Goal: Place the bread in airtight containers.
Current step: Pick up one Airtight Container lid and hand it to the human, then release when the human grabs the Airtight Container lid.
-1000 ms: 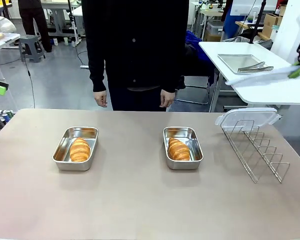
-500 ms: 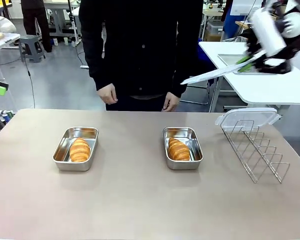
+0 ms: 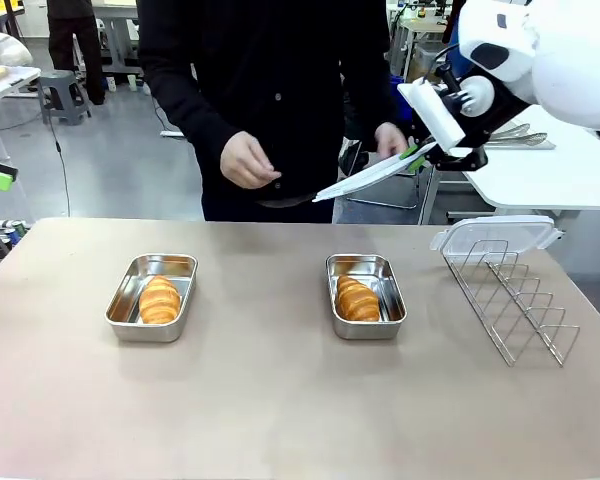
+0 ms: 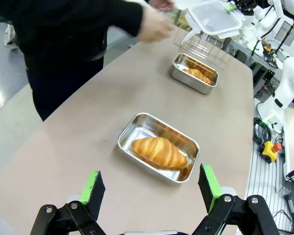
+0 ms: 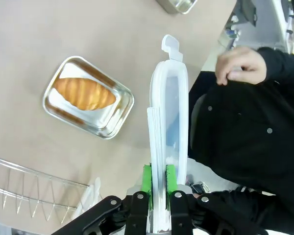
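Two steel containers stand on the table, each with one piece of bread inside. The left container holds a croissant, and the right container holds another croissant. My right gripper hangs above and behind the right container, shut on a clear plastic lid that slants down to the left. In the right wrist view the gripper clamps the lid edge-on, beside a container. My left gripper is open off to the left of the left container and its croissant.
A wire rack stands at the right of the table with a second clear lid lying on its far end. A person stands at the far edge, one hand raised and the other hand close to the held lid.
My right arm has swung in from the far right toward the middle, carrying the lid leftward. The person has lifted both hands from their sides.
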Robot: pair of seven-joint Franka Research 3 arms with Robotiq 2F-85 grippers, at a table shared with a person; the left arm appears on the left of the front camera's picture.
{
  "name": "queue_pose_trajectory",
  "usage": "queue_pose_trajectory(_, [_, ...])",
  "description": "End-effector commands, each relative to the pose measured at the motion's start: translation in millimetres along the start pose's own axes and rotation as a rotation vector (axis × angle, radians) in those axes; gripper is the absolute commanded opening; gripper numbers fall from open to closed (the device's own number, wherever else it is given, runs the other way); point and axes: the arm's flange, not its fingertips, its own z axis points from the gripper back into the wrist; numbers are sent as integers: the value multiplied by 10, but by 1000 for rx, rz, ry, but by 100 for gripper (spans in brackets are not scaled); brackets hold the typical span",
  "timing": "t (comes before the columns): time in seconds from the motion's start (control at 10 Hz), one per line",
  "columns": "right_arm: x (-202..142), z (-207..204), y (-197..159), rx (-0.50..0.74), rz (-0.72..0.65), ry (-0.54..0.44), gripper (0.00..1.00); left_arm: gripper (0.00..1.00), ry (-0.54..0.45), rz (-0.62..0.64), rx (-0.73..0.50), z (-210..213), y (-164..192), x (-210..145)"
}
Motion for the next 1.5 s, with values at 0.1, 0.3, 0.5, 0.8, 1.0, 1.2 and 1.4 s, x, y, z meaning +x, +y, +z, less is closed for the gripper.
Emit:
queue_pose_trajectory(0.1, [12,44,62,8,0,1,0,100,-8,-14,-7,7,-20,17])
queue_pose_trajectory(0.3, [12,44,62,8,0,1,0,100,-8,-14,-7,7,-20,17])
queue_pose_trajectory(0.5, [12,44,62,8,0,1,0,100,-8,-14,-7,7,-20,17])
queue_pose_trajectory(0.8, [12,44,62,8,0,1,0,100,-8,-14,-7,7,-20,17])
queue_pose_trajectory(1.0, [12,44,62,8,0,1,0,100,-8,-14,-7,7,-20,17])
queue_pose_trajectory(1.2, [12,44,62,8,0,1,0,100,-8,-14,-7,7,-20,17])
queue_pose_trajectory(1.4, [12,44,62,8,0,1,0,100,-8,-14,-7,7,-20,17])
